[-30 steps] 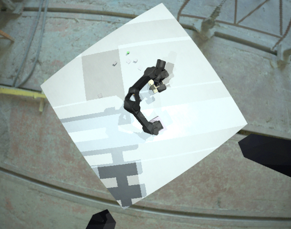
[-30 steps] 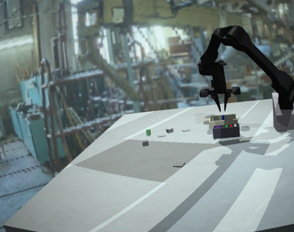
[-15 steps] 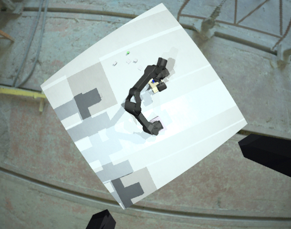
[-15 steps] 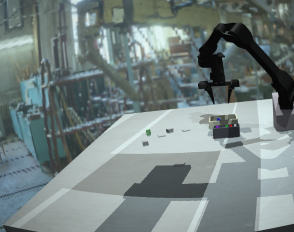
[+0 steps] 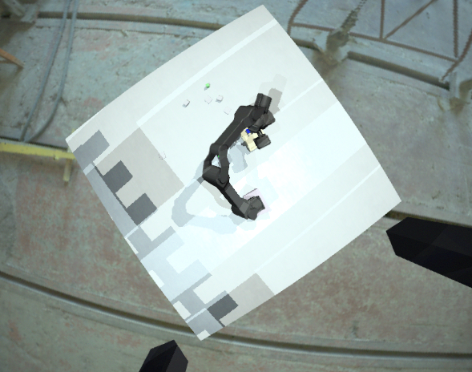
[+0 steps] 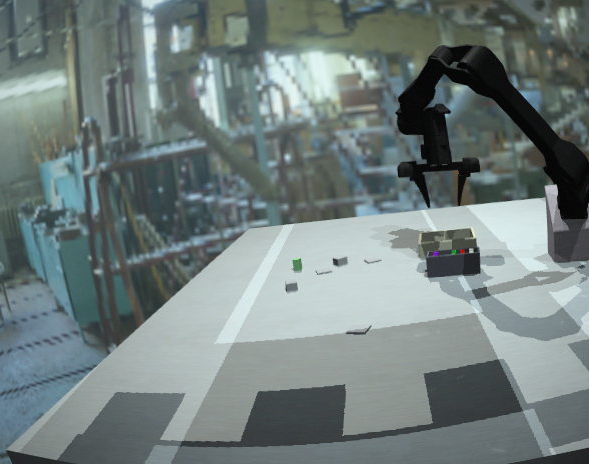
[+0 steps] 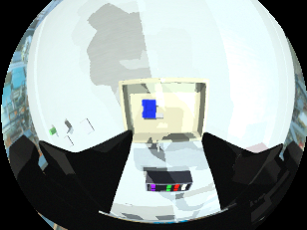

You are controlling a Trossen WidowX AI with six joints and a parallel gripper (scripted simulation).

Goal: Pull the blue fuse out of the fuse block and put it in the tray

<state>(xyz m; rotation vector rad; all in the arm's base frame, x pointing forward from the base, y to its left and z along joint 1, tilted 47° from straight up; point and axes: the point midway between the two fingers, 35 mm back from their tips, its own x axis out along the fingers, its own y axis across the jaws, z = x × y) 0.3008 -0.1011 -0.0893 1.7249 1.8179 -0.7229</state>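
Note:
The blue fuse (image 5: 248,131) (image 7: 149,109) lies on its side on the floor of the cream tray (image 5: 251,146) (image 6: 447,230) (image 7: 164,80), left of its middle in the wrist view. In the exterior view the tray wall hides it. My gripper (image 6: 444,205) (image 7: 168,135) is open and empty, above the tray with its fingertips clear of it. The dark fuse block (image 6: 452,267) (image 7: 169,176) stands upright close beside the tray. It holds a purple fuse (image 6: 436,254) (image 7: 153,187), a green fuse (image 6: 454,252) (image 7: 168,188), a red fuse (image 6: 462,251) (image 7: 176,187) and a white one (image 7: 184,187).
A small green piece (image 5: 207,85) (image 6: 297,264), two grey cubes, one of them (image 6: 340,261) farther back, and thin flat pieces lie away from the tray. A bent thin piece (image 6: 358,330) lies nearer the exterior camera. The arm's base stands on a pinkish block (image 6: 565,241).

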